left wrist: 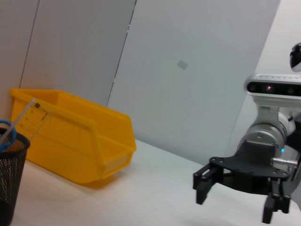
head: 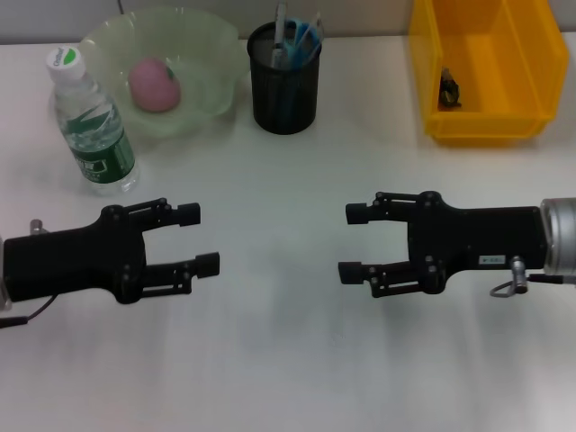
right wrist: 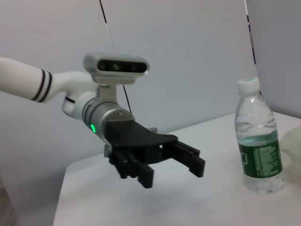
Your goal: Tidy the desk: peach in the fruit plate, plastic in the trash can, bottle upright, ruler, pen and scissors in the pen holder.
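Observation:
A pink peach (head: 155,85) lies in the pale green fruit plate (head: 211,54) at the back left. A clear water bottle (head: 92,124) with a green label stands upright in front of the plate; it also shows in the right wrist view (right wrist: 259,137). The black mesh pen holder (head: 284,90) holds a ruler (left wrist: 29,116), blue-handled scissors (head: 306,36) and a pen. The yellow trash bin (head: 486,67) at the back right holds a small dark scrap (head: 448,90). My left gripper (head: 199,239) and right gripper (head: 353,242) are open and empty, facing each other over the table's middle.
The white table (head: 279,342) carries only the plate, bottle, holder and bin along its far edge. A grey wall stands behind the table.

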Motion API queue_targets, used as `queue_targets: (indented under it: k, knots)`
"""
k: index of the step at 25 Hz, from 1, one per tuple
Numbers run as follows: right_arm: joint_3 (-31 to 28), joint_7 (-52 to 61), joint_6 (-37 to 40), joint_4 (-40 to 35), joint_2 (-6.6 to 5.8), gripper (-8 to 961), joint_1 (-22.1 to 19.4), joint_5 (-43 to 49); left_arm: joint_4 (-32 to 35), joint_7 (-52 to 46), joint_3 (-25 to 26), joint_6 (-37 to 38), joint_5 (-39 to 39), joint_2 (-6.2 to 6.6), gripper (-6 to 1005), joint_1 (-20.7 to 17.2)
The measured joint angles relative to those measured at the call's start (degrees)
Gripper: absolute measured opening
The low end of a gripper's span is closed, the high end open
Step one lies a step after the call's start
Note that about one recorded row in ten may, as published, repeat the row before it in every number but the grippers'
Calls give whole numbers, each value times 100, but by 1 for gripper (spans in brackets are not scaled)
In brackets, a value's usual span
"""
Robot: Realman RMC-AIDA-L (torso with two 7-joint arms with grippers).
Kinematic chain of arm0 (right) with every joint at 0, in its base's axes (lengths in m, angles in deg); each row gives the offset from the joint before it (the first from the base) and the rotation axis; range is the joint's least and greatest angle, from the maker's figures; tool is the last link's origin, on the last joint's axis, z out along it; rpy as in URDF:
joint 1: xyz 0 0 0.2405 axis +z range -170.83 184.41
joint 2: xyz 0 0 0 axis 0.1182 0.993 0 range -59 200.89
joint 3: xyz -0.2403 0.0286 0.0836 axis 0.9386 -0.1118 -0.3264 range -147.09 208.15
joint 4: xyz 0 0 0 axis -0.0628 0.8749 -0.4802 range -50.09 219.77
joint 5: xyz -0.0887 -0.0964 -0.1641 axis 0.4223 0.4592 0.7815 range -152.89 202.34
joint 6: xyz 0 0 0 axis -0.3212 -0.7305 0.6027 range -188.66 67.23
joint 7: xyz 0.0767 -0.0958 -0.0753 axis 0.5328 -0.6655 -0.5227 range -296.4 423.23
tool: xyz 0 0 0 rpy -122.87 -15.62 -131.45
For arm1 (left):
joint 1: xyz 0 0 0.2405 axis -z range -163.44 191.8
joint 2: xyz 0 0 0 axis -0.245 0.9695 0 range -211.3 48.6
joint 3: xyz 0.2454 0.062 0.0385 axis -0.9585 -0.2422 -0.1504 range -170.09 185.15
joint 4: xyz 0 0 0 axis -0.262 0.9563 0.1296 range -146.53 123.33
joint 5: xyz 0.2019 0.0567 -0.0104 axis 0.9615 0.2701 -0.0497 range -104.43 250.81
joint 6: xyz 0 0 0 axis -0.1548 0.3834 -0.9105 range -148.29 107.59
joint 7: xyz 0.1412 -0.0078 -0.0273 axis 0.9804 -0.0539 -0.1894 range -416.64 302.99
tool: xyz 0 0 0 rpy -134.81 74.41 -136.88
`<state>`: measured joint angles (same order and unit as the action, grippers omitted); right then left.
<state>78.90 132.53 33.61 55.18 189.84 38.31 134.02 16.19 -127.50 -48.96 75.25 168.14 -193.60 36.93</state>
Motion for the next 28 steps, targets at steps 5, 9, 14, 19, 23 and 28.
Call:
queue_targets:
  k: [5,9,14,19,23,28]
  knots:
    - [-9,-185,-119,154,21,823,26,-46,7,311,-33,153,8,34,806,-72]
    - [-44,-225,-151,164,26,823,41,-54,-8,297,-65,205,29,132,806,-34]
    - [-32,-242,-321,169,28,823,64,-59,7,281,-38,246,160,153,806,5]
    - [-50,-248,-349,172,28,823,76,-62,-17,274,-43,224,182,136,806,54]
    - [-51,-248,-338,172,28,823,95,-65,-4,244,-54,226,182,126,806,66]
    - [-48,-248,-312,172,29,823,99,-67,10,242,-54,213,182,125,807,75]
